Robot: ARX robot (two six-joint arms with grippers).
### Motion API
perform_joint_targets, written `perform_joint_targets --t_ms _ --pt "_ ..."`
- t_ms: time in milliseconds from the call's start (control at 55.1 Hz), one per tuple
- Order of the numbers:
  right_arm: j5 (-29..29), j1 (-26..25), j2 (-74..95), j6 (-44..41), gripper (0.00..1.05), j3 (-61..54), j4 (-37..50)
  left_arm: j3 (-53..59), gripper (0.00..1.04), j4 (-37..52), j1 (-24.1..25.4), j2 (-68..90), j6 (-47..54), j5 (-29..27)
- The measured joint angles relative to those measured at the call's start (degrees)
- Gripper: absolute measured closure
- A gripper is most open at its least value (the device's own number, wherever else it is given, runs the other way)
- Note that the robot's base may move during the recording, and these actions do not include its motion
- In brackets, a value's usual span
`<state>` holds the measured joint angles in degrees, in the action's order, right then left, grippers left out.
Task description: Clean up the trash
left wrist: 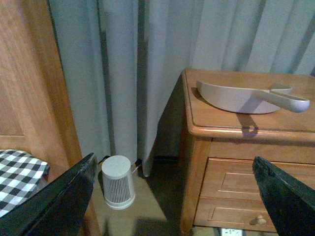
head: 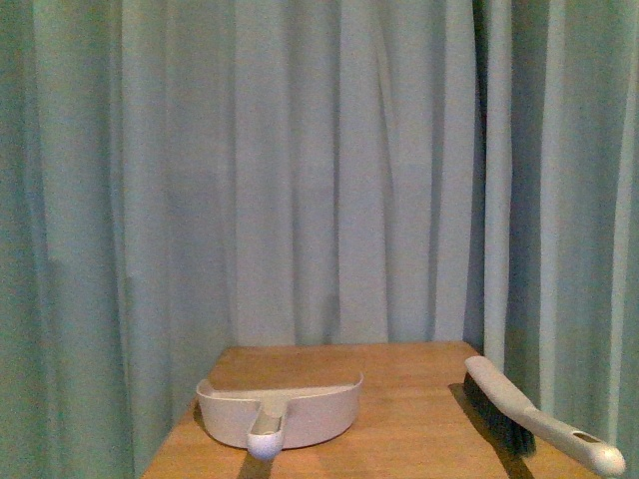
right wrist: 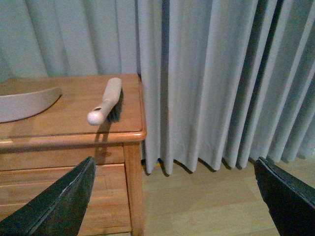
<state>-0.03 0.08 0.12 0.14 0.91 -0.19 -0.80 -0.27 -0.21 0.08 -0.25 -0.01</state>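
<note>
- On the wooden cabinet (head: 399,439) in front of the robot, a pale dustpan (head: 300,404) lies toward the left with its handle pointing at the camera
- A hand brush (head: 519,404) with dark bristles lies along the cabinet's right edge, well apart from the dustpan
- A grey-green curtain (head: 329,170) hangs close behind the cabinet
- The trash shows in none of the three views, so where it lies relative to either claw cannot be told
- Neither arm shows in the front view
- The left gripper (left wrist: 172,164) is released, its two dark fingers spread wide and holding nothing; it hangs in the air beside the cabinet's left front corner
- Near that corner a small white ribbed cylinder (left wrist: 117,182) stands on the floor by the curtain
- The right gripper (right wrist: 174,164) is also released and empty, fingers wide apart, in the air off the cabinet's right front corner, above the wooden floor (right wrist: 206,196)
</note>
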Motion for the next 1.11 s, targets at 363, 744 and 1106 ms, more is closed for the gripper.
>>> perform_joint_targets --t_ms 363,744,1106 --pt "0.0 0.0 0.0 0.0 0.07 0.0 0.0 -10.5 0.08 16.4 0.2 31.3 -14.5 13.5" --pt "0.0 0.0 0.0 0.0 0.07 0.0 0.0 -54.3 0.08 -5.0 -17.1 72.2 -8.0 0.1" --pt "0.0 0.0 0.0 0.0 0.07 0.0 0.0 -80.5 0.08 -15.0 -29.6 98.8 -11.8 -12.3"
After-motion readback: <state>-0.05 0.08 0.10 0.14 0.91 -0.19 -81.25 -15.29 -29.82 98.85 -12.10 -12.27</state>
